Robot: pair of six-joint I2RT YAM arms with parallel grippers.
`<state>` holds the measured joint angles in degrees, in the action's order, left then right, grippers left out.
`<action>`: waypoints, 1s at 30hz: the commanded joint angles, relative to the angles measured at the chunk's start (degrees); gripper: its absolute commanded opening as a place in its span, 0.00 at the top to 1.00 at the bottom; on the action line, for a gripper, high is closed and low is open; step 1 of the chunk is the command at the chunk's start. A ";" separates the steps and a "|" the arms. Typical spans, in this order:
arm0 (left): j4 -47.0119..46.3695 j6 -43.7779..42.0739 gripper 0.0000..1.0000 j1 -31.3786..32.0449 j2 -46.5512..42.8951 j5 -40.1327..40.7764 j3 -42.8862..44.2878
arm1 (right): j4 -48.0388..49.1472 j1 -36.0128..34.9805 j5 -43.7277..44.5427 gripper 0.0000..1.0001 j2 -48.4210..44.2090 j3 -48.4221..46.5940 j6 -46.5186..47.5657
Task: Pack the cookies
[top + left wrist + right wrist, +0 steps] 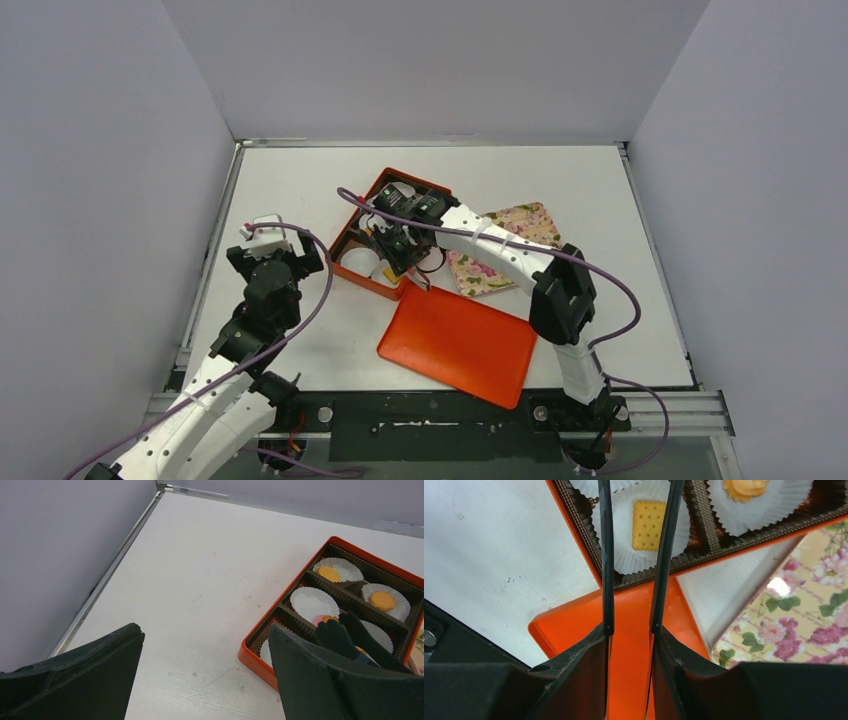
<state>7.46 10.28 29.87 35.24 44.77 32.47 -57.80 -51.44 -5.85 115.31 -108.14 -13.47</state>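
Square cookie in paper cup below narrowly parted right fingers; left fingers wide apart.

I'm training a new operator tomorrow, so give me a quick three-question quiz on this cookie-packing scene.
1. True or false: the left gripper is shut on a cookie.
2. Under the right gripper, the cookie is: A round, B square, C heart-shaped.
3. Fill in: the orange lid lies on the ___, not on the box.
Key: 1 false; 2 B; 3 table.
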 commanded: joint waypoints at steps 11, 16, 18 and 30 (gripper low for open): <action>-2.36 0.26 0.07 -0.51 -0.40 0.68 0.10 | 6.76 -2.07 -3.58 0.82 7.22 -3.52 1.21; -2.45 0.19 0.07 -0.51 -0.23 0.49 0.05 | 6.76 -2.51 -4.49 0.80 8.92 -3.92 1.74; -2.50 0.18 0.07 -0.51 -0.16 0.41 0.05 | 6.46 -2.58 -4.59 0.79 9.14 -3.92 1.89; -2.65 0.03 0.07 -0.51 0.00 0.32 0.05 | 5.42 -2.83 -4.99 0.63 8.68 -3.68 2.83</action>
<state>7.42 10.28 29.61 35.33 44.97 32.38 -53.10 -53.47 -9.91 124.53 -109.40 -11.18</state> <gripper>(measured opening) 0.931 0.350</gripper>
